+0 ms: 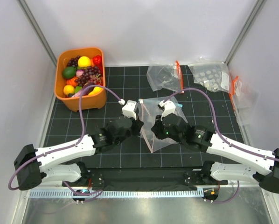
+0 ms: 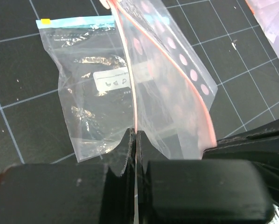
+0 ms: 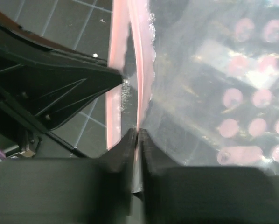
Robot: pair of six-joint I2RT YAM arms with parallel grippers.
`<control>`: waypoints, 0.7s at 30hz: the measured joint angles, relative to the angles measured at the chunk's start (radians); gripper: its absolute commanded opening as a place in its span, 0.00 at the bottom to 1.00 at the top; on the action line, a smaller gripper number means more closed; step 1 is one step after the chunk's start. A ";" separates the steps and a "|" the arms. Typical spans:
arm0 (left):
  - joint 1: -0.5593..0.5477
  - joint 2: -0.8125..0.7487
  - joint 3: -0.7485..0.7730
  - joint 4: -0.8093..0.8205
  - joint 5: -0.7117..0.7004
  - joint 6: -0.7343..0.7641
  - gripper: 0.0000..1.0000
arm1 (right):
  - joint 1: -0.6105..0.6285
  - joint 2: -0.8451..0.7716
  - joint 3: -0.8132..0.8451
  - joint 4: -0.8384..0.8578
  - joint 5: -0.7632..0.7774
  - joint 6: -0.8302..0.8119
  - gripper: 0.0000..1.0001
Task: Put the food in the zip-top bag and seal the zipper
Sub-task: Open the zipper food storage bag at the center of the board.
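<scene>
**Bag's pinched from one side, nothing in it yet**

Closest to us, the left fingers point(image 2: 135, 144) are squeezed shut on the zip-top bag point(image 1: 150, 112), right on its zipper point(image 2: 134, 93), which runs up out of the pinch. The right fingers point(image 3: 136, 137) sit loosely around that pink strip, so the bag hangs between the two, mid worktop point(image 1: 130, 154). Its mouth looks parted to us, not sealed. A labelled bag point(image 2: 93, 93) lies flat just behind. Way back on the left, the food point(image 1: 83, 70) sits piled in the orange tub point(image 1: 81, 103). By our reckoning only the grab is done. Loading and zipping are both left.
</scene>
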 measured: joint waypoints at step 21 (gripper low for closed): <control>0.002 -0.026 0.001 -0.003 0.069 0.011 0.00 | 0.066 0.091 0.114 -0.090 0.152 -0.035 0.51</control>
